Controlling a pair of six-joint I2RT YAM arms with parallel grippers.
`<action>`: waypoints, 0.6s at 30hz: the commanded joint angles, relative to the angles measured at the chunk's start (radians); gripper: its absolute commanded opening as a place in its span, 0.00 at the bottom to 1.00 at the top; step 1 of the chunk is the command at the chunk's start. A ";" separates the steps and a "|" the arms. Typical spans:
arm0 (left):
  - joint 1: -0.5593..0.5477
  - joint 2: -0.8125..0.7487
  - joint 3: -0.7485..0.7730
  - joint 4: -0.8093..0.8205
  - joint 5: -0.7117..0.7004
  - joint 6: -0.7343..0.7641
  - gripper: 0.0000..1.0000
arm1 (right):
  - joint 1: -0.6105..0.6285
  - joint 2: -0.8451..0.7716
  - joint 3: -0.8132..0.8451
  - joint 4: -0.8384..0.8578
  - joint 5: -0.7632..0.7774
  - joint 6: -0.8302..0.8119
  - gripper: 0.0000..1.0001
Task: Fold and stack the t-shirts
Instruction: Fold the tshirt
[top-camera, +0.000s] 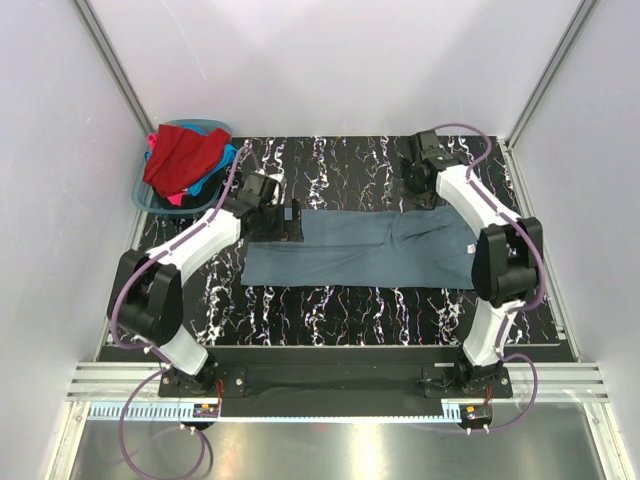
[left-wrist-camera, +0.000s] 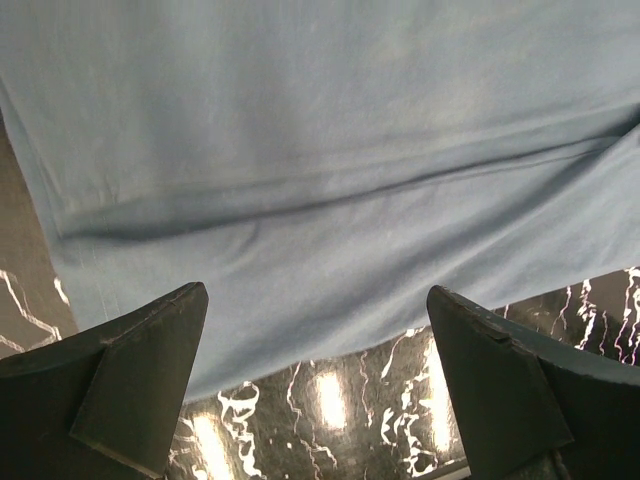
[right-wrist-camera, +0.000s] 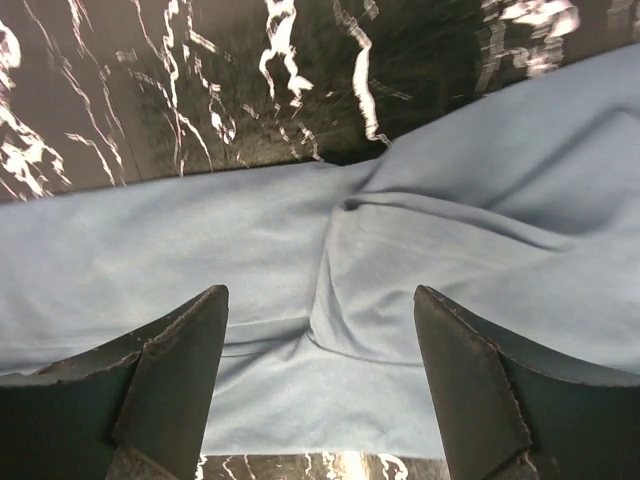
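As far as I can tell from where I stand, progress: early — one tee part-folded, nothing stacked.
Basket (top-camera: 143, 196): far left corner of the table (top-camera: 330, 310). A red tee (top-camera: 182, 158) lies on top, with bright blue and pink cloth showing under it. All of it is bunched and unfolded.
Left gripper (top-camera: 290, 222) (left-wrist-camera: 318, 300): jaws wide apart, holding nothing. It sits over the left end of the slate grey-blue tee (top-camera: 370, 255), clear of the cloth.
Slate grey-blue tee: flat on the table between the two arms, already folded into a long band running left to right. There is a lengthwise crease, and a pucker toward the right end.
Right gripper (top-camera: 418, 178) (right-wrist-camera: 320, 300): fingers spread, nothing between them. It hangs near the far edge of the tee's right half, the pucker just ahead of it.
Left to do, my guess: fold the band crosswise into a packet and park it as the base of the stack — then the basket tees, one by one.
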 joint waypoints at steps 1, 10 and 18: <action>-0.006 0.035 0.092 0.038 0.031 0.055 0.99 | 0.009 -0.069 0.011 -0.055 0.119 0.040 0.82; -0.021 0.087 0.152 0.036 0.060 0.053 0.99 | 0.023 0.123 0.092 -0.044 0.122 -0.007 0.62; -0.021 0.060 0.098 0.037 0.046 0.052 0.99 | 0.054 0.207 0.169 -0.044 0.131 -0.046 0.50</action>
